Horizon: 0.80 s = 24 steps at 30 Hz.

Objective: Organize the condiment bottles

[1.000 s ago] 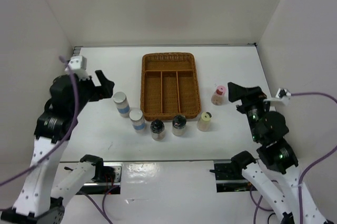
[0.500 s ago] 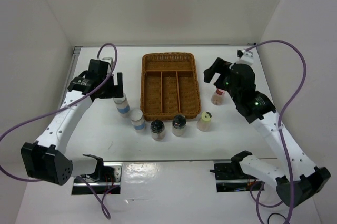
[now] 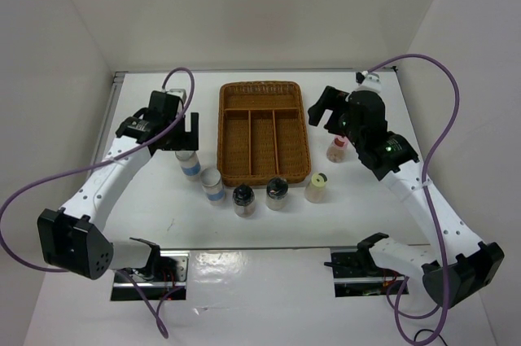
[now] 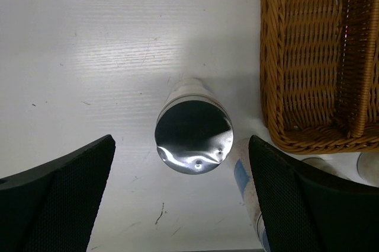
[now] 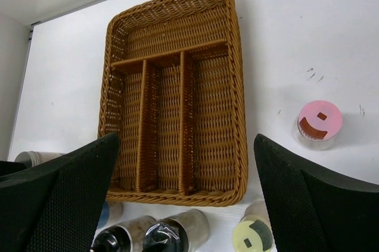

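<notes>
Left pincer gaping wide over the silver-topped bottle: I'd centre, drop straight, close below the cap; right pincer also wide, empty.

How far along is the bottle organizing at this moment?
Done: nothing; the wicker tray is empty and all six bottles stand on the table. In hand: left gripper open over a white silver-topped bottle, right gripper open by the tray. Remaining: every bottle.
</notes>
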{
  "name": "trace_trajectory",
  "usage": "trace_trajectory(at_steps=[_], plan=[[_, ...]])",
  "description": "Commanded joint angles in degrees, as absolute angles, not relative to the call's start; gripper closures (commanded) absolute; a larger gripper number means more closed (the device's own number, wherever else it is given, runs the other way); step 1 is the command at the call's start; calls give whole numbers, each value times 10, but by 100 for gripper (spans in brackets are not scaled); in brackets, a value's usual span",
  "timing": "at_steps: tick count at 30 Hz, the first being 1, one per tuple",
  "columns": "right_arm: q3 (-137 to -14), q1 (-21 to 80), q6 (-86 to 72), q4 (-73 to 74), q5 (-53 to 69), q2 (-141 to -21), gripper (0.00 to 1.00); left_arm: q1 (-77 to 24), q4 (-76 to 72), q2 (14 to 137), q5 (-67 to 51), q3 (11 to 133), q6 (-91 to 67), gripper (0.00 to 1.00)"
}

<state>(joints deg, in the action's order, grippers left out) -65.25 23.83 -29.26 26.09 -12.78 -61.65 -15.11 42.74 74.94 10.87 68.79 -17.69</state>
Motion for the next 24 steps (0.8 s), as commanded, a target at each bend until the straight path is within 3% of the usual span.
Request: trace_trajectory(at_steps=[1, 24], plan=[[-667, 235, -285, 265, -124, -613, 2, -155, 407, 752, 121, 695, -163, 1], [-645, 235, -285, 260, -108, -613, 2, -155, 396, 803, 120, 669, -190, 1]])
